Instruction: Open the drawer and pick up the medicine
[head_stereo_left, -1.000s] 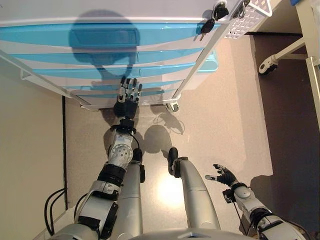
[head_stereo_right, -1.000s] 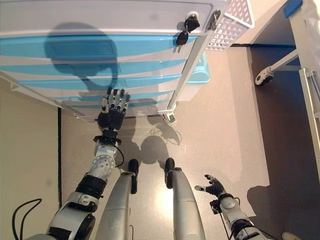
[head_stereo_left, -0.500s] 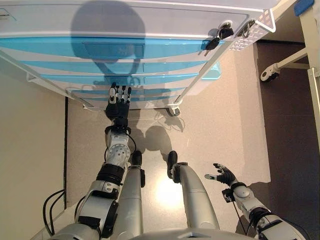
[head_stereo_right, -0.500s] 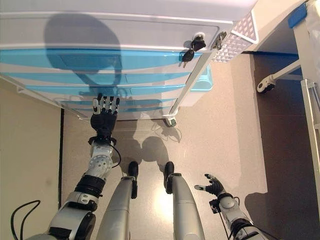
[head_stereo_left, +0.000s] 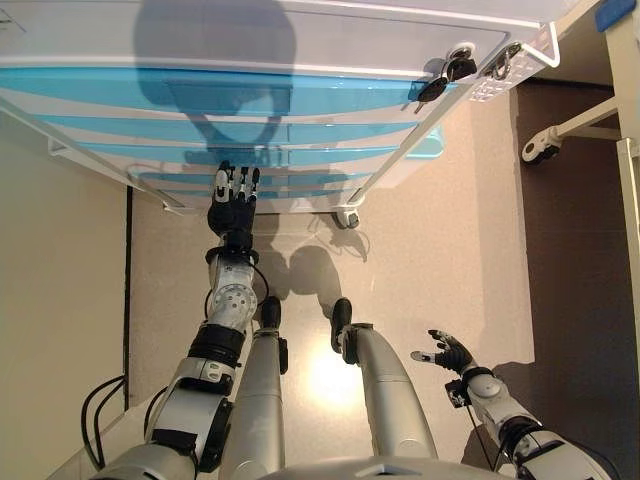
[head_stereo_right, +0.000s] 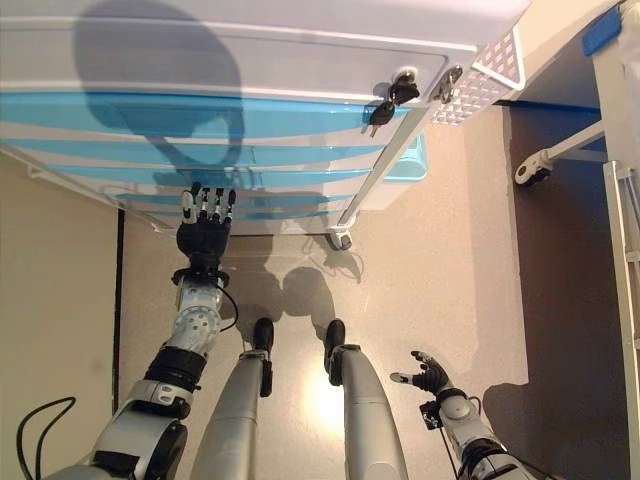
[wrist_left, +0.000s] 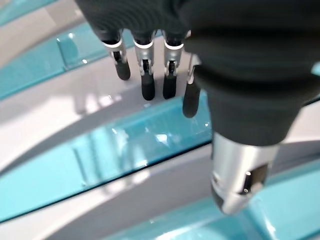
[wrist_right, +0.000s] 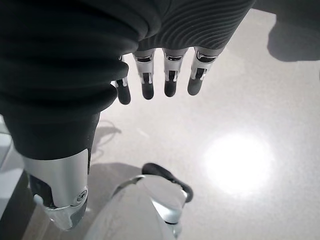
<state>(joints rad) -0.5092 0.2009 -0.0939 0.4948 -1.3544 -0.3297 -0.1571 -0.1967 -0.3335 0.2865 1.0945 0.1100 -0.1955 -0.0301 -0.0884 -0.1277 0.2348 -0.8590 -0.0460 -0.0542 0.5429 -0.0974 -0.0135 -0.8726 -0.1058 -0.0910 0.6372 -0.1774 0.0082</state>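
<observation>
A white cabinet (head_stereo_left: 300, 35) with several translucent blue drawers (head_stereo_left: 230, 95) stands in front of me; all drawers are shut. Keys (head_stereo_left: 445, 75) hang from a lock at its upper right corner. My left hand (head_stereo_left: 232, 198) is raised with straight fingers, its tips close to the front of a lower blue drawer (wrist_left: 150, 135). It also shows in the left wrist view (wrist_left: 150, 65), open and empty. My right hand (head_stereo_left: 447, 352) hangs low at the right over the floor, fingers relaxed and empty. No medicine is in view.
A white perforated basket (head_stereo_right: 480, 85) hangs on the cabinet's right side. A caster wheel (head_stereo_left: 347, 215) sits under the cabinet. Another wheeled frame (head_stereo_left: 545, 145) stands at the far right. A beige wall (head_stereo_left: 60, 300) runs along the left.
My left hand has moved slightly along the drawer fronts. The camera has tilted, so the cabinet fills more of the top. The right hand has not moved.
</observation>
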